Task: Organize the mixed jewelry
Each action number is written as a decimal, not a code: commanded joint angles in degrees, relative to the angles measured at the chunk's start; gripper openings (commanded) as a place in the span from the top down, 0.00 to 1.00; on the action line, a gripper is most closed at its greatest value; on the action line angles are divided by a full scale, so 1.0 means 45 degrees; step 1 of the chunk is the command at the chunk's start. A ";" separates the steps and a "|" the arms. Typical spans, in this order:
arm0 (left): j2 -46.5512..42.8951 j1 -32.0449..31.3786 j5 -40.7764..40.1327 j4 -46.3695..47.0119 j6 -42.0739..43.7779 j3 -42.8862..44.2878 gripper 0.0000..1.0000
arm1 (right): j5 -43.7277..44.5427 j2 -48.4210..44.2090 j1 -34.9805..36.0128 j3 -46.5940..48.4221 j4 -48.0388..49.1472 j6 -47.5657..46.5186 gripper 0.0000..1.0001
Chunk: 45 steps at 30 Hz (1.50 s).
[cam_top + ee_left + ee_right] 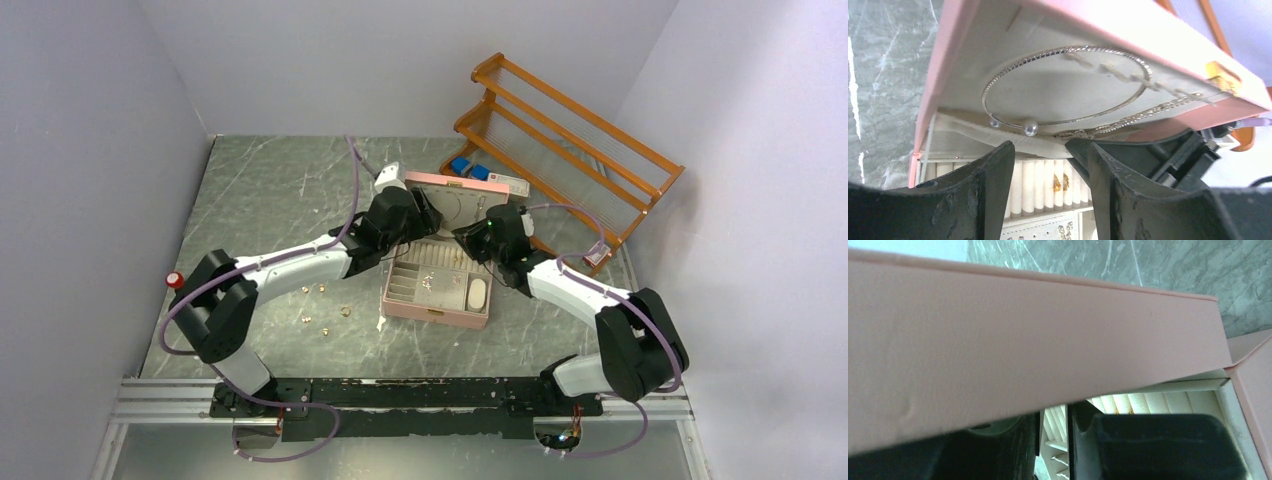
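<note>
The pink jewelry box [432, 312] stands open mid-table with its lid [452, 203] raised. Inside the lid [963, 75] hang a silvery wire loop with beads [1030, 128] and a thin chain [1148, 112]. Two gold rings [1057, 183] sit in the white ring rolls. Several tiny gold pieces [345, 311] lie on the table left of the box. My left gripper [408, 228] [1048, 150] is open just below the loop, holding nothing. My right gripper [478, 235] [1054, 412] is at the lid's right side, jaws a narrow gap apart, tips in front of the lid's inner face.
An orange wooden rack [580, 140] leans at the back right, with blue items [460, 165] beside the lid. A white oval piece [477, 293] lies in the box's right compartment. A red knob [175, 279] sits at the table's left edge. Grey walls close three sides.
</note>
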 commanded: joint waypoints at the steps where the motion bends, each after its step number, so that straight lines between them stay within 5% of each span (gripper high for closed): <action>1: -0.0771 0.0089 -0.0599 0.0080 0.0387 -0.0348 0.39 | -0.0163 0.0442 -0.0056 0.0517 0.0010 0.0083 0.74; 12: -0.0875 0.0255 -0.0396 0.0388 0.0593 -0.0606 0.40 | -0.0200 0.0767 -0.0050 0.1075 0.0050 0.0195 0.64; 20: -0.0584 0.0371 -0.0096 0.0558 0.0843 -0.0214 0.43 | -0.0467 0.0632 -0.0068 0.0893 0.0175 0.0308 0.82; 26: -0.0409 0.0414 0.0133 0.0826 0.1117 -0.0029 0.43 | -0.0662 -0.0275 -0.0068 0.0212 0.1202 0.0057 0.84; 36: -0.0475 0.0478 -0.0049 0.0793 0.1074 -0.0067 0.44 | -0.0274 -0.1075 -0.0066 0.0190 0.0950 -0.0471 0.65; 45: -0.1452 0.0608 -0.0463 0.0855 0.0957 -0.0708 0.39 | 0.0629 -0.1425 -0.0064 0.0529 0.1009 -0.2374 0.62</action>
